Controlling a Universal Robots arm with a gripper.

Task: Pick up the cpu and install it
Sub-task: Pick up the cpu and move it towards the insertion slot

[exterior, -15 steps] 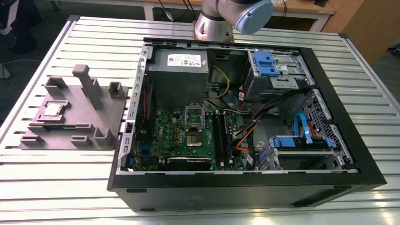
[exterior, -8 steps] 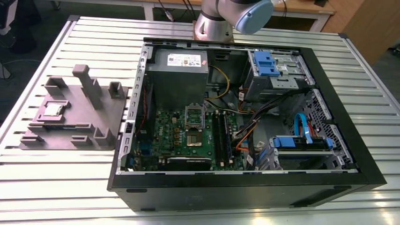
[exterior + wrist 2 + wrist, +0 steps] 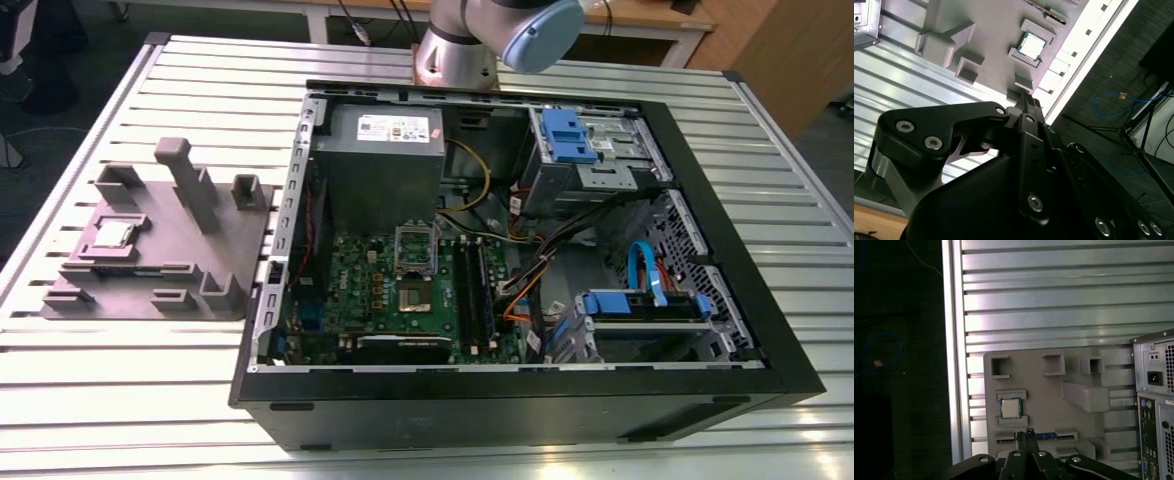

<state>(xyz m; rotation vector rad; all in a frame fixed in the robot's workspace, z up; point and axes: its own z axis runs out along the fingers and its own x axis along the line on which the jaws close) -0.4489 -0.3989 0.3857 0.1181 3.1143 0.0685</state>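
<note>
Found on ribbed metal desk: open computer case lying on its side, green motherboard and silver socket frame exposed. On the exterior view's left, beside the case, a grey fixture block, with cpu seated in a recess. Arm base behind the case.

One cpu, one grey holder tray, one open computer case, one slatted table.

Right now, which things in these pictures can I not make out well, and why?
- cpu: underside hidden against the grey fixture, both wrist views.
- Socket: details too small, exterior view.
- Arm: cut off by the top edge, exterior view.
- Part of the grey fixture: behind the gripper, first wrist view.
</note>
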